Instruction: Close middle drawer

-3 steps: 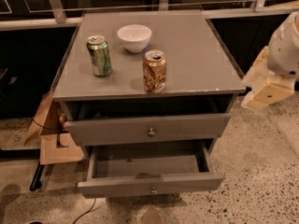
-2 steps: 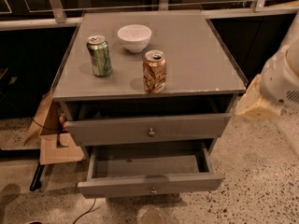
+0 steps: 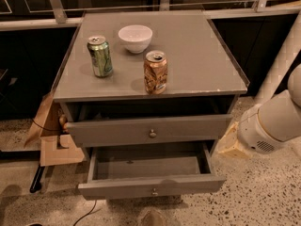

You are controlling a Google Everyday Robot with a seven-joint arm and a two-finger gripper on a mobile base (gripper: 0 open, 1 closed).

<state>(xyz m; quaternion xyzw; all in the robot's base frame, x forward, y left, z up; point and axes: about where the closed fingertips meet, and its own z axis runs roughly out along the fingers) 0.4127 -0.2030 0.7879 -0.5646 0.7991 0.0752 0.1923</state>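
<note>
1. Camera view: the wide grey wooden middle drawer (image 3: 117,133), small round brass knob (image 3: 152,133) at centre, stands partly pulled out.
2. The gripper (image 3: 231,144), seemingly the tan part, sits just right of it; spread or pressed together, I cannot tell.

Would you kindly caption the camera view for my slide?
Gripper beside the cabinet; middle drawer pulled open; green can, bronze can and white bowl on top.
</note>
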